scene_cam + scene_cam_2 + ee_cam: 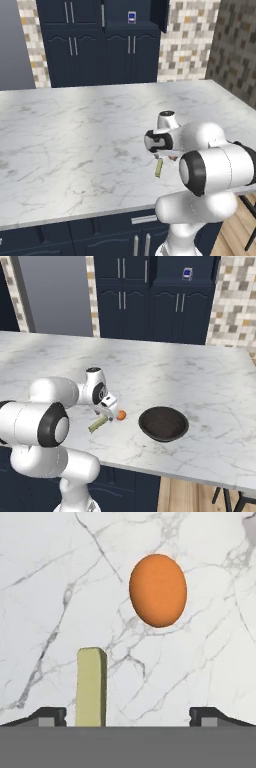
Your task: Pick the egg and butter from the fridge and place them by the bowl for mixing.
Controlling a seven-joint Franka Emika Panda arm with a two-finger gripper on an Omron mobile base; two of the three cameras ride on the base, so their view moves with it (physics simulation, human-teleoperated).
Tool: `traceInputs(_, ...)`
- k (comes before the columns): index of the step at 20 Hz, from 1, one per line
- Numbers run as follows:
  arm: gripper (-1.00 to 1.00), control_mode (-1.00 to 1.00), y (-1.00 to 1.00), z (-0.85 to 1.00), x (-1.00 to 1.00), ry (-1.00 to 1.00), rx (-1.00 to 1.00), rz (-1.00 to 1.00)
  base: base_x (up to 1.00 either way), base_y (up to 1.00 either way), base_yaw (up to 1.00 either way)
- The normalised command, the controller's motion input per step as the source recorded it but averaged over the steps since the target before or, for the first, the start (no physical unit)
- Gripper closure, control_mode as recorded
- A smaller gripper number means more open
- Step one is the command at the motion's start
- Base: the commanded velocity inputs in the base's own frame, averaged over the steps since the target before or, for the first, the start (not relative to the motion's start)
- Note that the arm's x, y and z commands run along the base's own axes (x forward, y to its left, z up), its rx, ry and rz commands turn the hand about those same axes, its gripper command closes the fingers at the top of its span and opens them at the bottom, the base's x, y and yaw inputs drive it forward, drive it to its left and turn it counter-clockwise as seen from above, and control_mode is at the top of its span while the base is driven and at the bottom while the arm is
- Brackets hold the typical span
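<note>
Jaws (128, 716) spread wide in the hand view, nothing held, the tips low at either side. Butter (91, 687) lying on the marble surface (45, 602) just inside the left tip, a short olive-yellow stick pointing away from the hand. Egg (158, 590) further out on the same surface, apart from the butter, resting on its own. Seen from the right base view: butter (98, 424) under the hand, egg (121, 415) just beside it, dark bowl (163, 423) near, to the right of the egg. Both items lie outside the bowl; task judged not yet complete.

Handling, as judgement: egg light, rigid, brittle, smooth and prone to roll; best taken across its narrow middle with gentle closure. Butter light, likely soft and greasy; grip across the short width at mid-length, light pressure.

Beyond: dark blue cabinets (150, 301), tiled wall (230, 301).
</note>
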Motion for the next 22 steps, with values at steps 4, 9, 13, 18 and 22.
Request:
traceInputs(4,-1.00,-1.00,-0.11,0.57,-0.48,0.04,0.00,0.05,0.00,0.00,0.00)
traceInputs(9,-1.00,-1.00,-0.09,0.56,-0.56,0.02,0.00,0.11,0.00,0.00,0.00)
traceInputs(13,-1.00,-1.00,-0.12,0.32,-0.69,-0.04,0.07,0.11,0.00,0.00,0.00)
traceInputs(18,-1.00,-1.00,-0.06,0.25,-0.62,-0.08,0.06,0.11,0.00,0.00,0.00)
traceInputs(22,-1.00,-1.00,0.00,0.19,-0.52,-0.22,0.00,0.06,0.00,0.00,0.00)
